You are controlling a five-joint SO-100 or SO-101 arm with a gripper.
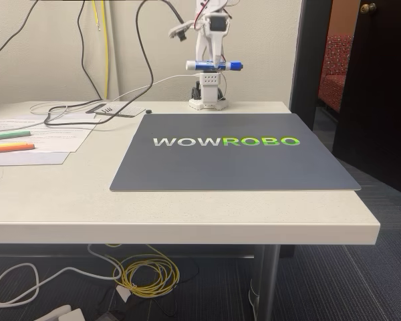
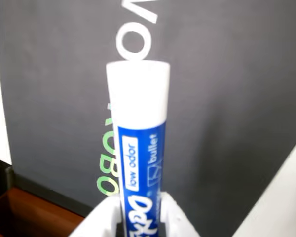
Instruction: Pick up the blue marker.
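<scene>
The blue marker (image 1: 214, 65) hangs level in the air at the back of the table, held crosswise by my gripper (image 1: 217, 65), which is shut on its middle. It is well above the dark grey mat (image 1: 234, 167). In the wrist view the marker (image 2: 139, 148) fills the centre, its white barrel end pointing away and its blue label with white lettering running down into my white fingers (image 2: 175, 217) at the bottom edge. The grey mat (image 2: 227, 98) lies far below it.
A green highlighter (image 1: 10, 135) and an orange highlighter (image 1: 10, 148) lie on papers (image 1: 53, 130) at the table's left. Cables (image 1: 87, 107) run across the back left. The arm's base (image 1: 208, 101) stands behind the mat. The table's right edge drops toward a doorway.
</scene>
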